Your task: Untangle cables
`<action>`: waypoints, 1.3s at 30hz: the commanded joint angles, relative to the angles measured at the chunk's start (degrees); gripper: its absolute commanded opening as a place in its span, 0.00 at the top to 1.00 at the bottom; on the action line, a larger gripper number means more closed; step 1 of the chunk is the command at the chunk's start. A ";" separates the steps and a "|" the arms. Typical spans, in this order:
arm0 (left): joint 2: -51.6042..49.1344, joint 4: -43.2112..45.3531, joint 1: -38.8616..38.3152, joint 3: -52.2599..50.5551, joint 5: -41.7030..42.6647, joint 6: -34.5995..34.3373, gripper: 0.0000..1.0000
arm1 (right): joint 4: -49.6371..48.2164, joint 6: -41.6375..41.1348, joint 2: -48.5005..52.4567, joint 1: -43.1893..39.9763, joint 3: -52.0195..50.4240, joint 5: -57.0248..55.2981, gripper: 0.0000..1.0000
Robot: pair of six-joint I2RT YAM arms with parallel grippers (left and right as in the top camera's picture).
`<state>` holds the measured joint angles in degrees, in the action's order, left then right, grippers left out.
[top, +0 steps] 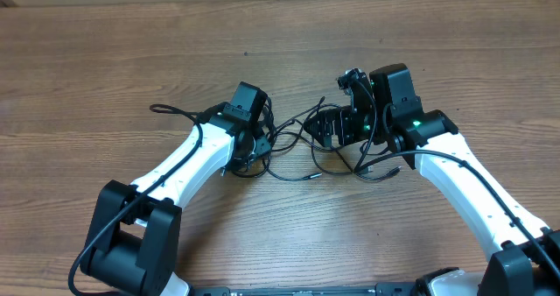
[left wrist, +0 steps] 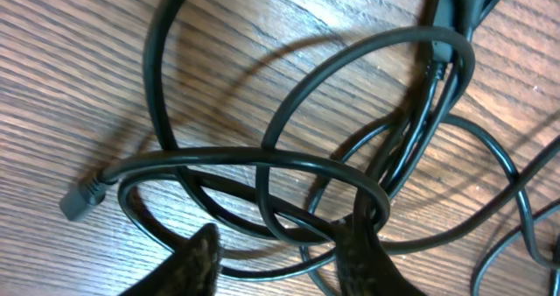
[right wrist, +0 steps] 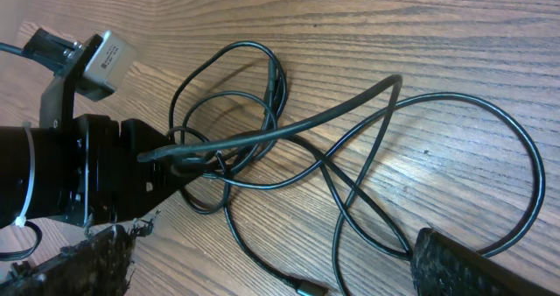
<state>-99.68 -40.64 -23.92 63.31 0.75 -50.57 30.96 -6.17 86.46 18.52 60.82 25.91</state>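
Note:
The cables [top: 289, 175] are thin black cords looped together on the wooden table between my two arms. In the left wrist view their loops [left wrist: 254, 156] cross the frame, and a grey angled plug [left wrist: 80, 200] lies at the left. My left gripper [left wrist: 278, 257] [top: 258, 147] sits low over the tangle with its jaws partly apart; several strands run between them and one finger [left wrist: 359, 248] touches strands. My right gripper [right wrist: 276, 270] [top: 332, 128] stands wide open over a cable plug [right wrist: 306, 289]. One strand [right wrist: 289, 128] runs raised towards the left gripper [right wrist: 171, 160].
A loop of the left arm's own cable reaches left of the left arm, and another plug [top: 394, 167] lies by the right arm. The right arm's wrist camera [right wrist: 101, 64] is close to the right gripper. Bare wooden table [top: 105, 59] surrounds the tangle.

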 commanded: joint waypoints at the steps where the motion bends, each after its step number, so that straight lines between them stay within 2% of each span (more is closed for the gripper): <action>1: -1.14 -0.37 -0.22 -0.33 -1.88 -0.94 0.65 | -0.17 0.42 0.37 0.11 1.03 -0.42 0.00; 3: -1.14 -1.95 -0.31 -0.33 -1.22 -2.36 0.68 | -0.15 0.39 0.37 0.11 1.03 -0.42 0.00; 9: -1.16 -5.51 -0.52 -0.33 -2.58 -5.92 0.64 | -0.17 0.42 0.37 0.11 1.03 -0.42 0.00; 10: -1.16 -5.75 -0.52 -0.33 -3.45 -6.64 0.62 | -0.17 0.42 0.37 0.11 1.03 -0.42 0.00; 13: -1.18 -4.28 -0.55 -0.33 -5.22 -8.61 0.41 | -0.20 0.42 0.37 0.11 1.03 -0.42 0.00; 17: -1.18 -0.15 -0.55 -0.33 -4.37 -8.55 0.37 | -0.20 0.42 0.37 0.11 1.03 -0.42 0.00; 22: -1.18 2.54 -0.55 -0.33 -0.63 -6.38 0.38 | -0.17 0.39 0.37 0.11 1.03 -0.42 0.00; 27: -1.18 2.56 -0.55 -0.33 -0.24 -5.73 0.39 | -0.17 0.39 0.37 0.11 1.03 -0.42 0.00; 31: -1.16 2.93 -0.55 -0.33 0.59 -5.14 0.45 | -0.15 0.39 0.37 0.11 1.03 -0.42 0.00; 39: -1.16 5.95 -0.48 -0.33 1.31 -2.21 0.45 | -0.17 0.39 0.37 0.11 1.03 -0.42 0.00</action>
<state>-100.42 -35.79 -24.03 63.20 1.08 -56.16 30.98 -6.15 86.46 18.52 60.82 25.91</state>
